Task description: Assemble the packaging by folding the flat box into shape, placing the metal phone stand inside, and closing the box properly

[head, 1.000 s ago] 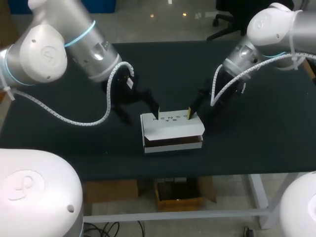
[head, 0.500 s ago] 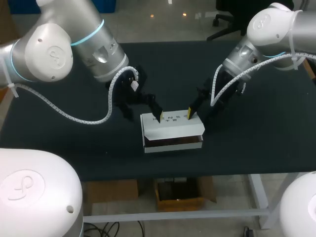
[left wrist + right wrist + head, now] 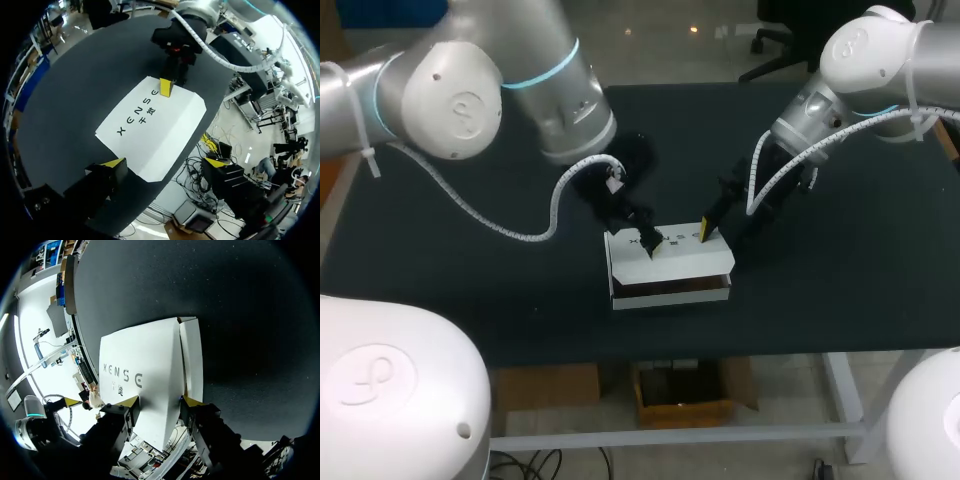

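The white box point(image 3: 670, 262) sits at mid-table, its printed lid point(image 3: 152, 125) lying over it and a dark gap showing along the front. No phone stand can be seen. My left gripper point(image 3: 648, 242) hovers over the box's left end; in its wrist view the left gripper point(image 3: 165, 162) is wide open, the lid's near corner between the spread tips. My right gripper point(image 3: 708, 230) is at the box's back right corner. In the right wrist view the gripper point(image 3: 160, 401) is half open, one tip over the lid point(image 3: 140, 365), the other over the side flap point(image 3: 192, 360).
The black table point(image 3: 840, 290) carries nothing else around the box. Its front edge runs close below the box in the head view. My left arm's white cable point(image 3: 535, 232) loops down over the table left of the box.
My left arm has swung right, bringing its open gripper from the box's back left edge over the lid. The right arm and the box have stayed put.
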Available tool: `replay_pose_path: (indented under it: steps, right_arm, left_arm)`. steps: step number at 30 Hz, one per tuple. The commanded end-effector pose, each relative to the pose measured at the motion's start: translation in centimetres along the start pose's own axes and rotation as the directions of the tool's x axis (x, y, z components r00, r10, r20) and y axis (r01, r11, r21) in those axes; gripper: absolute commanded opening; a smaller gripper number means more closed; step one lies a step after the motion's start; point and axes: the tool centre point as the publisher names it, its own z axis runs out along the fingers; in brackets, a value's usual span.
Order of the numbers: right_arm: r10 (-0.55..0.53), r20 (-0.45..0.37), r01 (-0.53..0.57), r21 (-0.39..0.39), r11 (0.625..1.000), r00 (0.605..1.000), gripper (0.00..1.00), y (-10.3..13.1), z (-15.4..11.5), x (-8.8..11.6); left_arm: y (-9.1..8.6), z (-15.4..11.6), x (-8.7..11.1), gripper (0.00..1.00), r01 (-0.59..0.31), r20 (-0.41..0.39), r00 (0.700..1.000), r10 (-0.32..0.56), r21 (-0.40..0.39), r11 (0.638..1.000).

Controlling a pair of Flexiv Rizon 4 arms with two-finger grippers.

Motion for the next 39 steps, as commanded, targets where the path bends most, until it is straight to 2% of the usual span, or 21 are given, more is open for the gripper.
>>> replay_pose_path:
  steps: [1, 8, 13, 14, 16, 32, 33, 35, 36, 38, 39]
  right_arm:
    - [0.0, 0.0, 0.0, 0.003, 1.0, 1.0, 0.51, 0.0, 0.0, 0.0]
    - [0.0, 0.0, 0.0, 0.003, 1.0, 1.0, 0.51, 0.0, 0.0, 0.0]
    - [0.0, 0.0, 0.0, 0.003, 1.0, 1.0, 0.51, 0.0, 0.0, 0.0]
    - [0.0, 0.0, 0.0, 0.003, 1.0, 1.0, 0.51, 0.0, 0.0, 0.0]
    - [0.0, 0.0, 0.0, 0.003, 1.0, 1.0, 0.51, 0.0, 0.0, 0.0]
    - [0.0, 0.0, 0.0, 0.003, 1.0, 1.0, 0.51, 0.0, 0.0, 0.0]
    - [0.0, 0.0, 0.0, 0.003, 1.0, 1.0, 0.5, 0.0, 0.0, 0.0]
    - [0.0, 0.0, 0.0, 0.003, 1.0, 1.0, 0.51, 0.0, 0.0, 0.0]
    - [0.0, 0.0, 0.0, 0.003, 1.0, 1.0, 0.51, 0.0, 0.0, 0.0]
    - [0.0, 0.0, 0.0, 0.003, 1.0, 1.0, 0.5, 0.0, 0.0, 0.0]
    - [0.0, 0.0, 0.0, 0.003, 1.0, 1.0, 0.5, 0.0, 0.0, 0.0]
  left_arm:
    - [-0.6, 0.1, 1.1, 1.0, -0.107, 0.111, 0.988, 0.11, -0.035, 0.994]
    - [-1.0, 1.4, 1.4, 1.0, -0.295, 0.208, 0.926, 0.315, -0.122, 0.948]
    - [-1.1, 2.0, 1.3, 1.0, -0.383, 0.224, 0.882, 0.415, -0.173, 0.908]
    - [-1.0, 2.0, 1.2, 1.0, -0.391, 0.212, 0.882, 0.422, -0.171, 0.904]
    - [-1.0, 1.7, 0.8, 1.0, -0.373, 0.142, 0.908, 0.394, -0.151, 0.915]
    - [-1.0, 1.7, 0.8, 1.0, -0.373, 0.142, 0.908, 0.394, -0.151, 0.915]
    - [-0.9, 1.9, 0.9, 1.0, -0.406, 0.136, 0.892, 0.43, -0.171, 0.898]
    - [-0.9, 2.2, 1.1, 1.0, -0.382, 0.153, 0.898, 0.413, -0.196, 0.903]
    - [-0.8, 2.4, 1.1, 1.0, -0.409, 0.157, 0.882, 0.444, -0.209, 0.888]
    - [-0.7, 2.6, 1.1, 1.0, -0.418, 0.164, 0.875, 0.455, -0.215, 0.882]
    - [-0.6, 2.7, 1.1, 1.0, -0.435, 0.18, 0.862, 0.475, -0.222, 0.873]
